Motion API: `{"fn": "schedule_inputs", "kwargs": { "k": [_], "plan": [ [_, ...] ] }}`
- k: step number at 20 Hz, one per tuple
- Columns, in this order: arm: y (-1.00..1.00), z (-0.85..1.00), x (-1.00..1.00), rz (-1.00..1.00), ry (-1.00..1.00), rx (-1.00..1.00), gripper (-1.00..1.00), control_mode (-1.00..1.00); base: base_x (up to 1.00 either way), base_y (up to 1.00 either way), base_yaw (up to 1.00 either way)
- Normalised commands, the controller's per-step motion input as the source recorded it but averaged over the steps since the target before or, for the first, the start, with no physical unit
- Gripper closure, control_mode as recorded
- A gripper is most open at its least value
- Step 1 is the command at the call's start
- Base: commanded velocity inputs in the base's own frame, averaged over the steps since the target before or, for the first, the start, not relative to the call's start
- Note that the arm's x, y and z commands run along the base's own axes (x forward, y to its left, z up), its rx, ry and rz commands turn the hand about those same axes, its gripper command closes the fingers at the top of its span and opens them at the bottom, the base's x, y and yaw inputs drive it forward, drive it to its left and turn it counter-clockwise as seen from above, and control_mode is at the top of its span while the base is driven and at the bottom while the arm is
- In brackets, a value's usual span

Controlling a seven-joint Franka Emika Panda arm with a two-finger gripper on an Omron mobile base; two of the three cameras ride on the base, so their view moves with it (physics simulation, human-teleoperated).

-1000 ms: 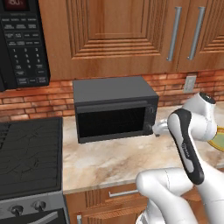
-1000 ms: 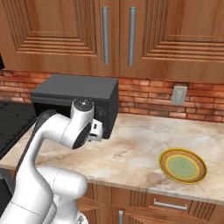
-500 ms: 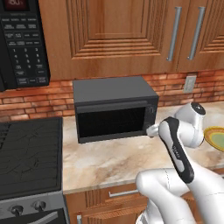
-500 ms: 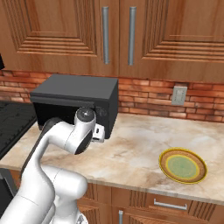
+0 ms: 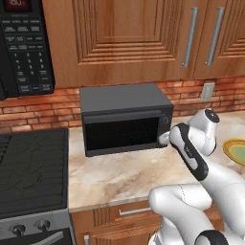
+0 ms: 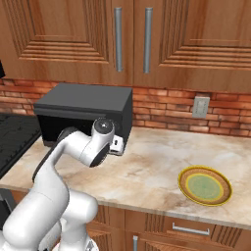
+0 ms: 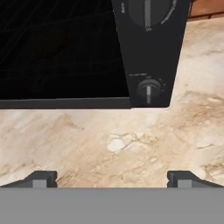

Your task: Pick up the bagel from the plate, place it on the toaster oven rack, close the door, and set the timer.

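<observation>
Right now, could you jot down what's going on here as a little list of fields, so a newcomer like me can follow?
Oven door: shut
Plate: on the counter, right of the oven, nothing on it
Bagel: not seen on the plate
Gripper: open, holding nothing, facing the oven's front low over the counter
Lower knob: straight ahead of the gripper, not touched

A black microwave [image 5: 21, 45] hung at upper left above a dark stovetop [image 5: 31, 170]. Wooden cabinets [image 6: 132, 37] with steel handles [image 6: 117, 39] topped a brick backsplash [image 6: 166, 110] bearing a wall outlet [image 6: 200, 106]. The table [image 7: 131, 140] was beige marble.
</observation>
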Motion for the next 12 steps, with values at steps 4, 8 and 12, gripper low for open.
{"fn": "schedule_inputs", "kwargs": {
  "k": [4, 8, 12],
  "plan": [
    [-0.18, 0.00, 0.26, 0.00, 0.00, 0.00, -1.00, -1.00, 0.00, 0.00, 0.00],
    [-0.05, -0.04, 0.20, 0.00, 0.00, 0.00, -1.00, -1.00, 0.00, 0.00, 0.00],
    [0.00, -0.18, 0.16, 0.00, 0.00, 0.00, -1.00, -1.00, 0.00, 0.00, 0.00]
  ]
}}
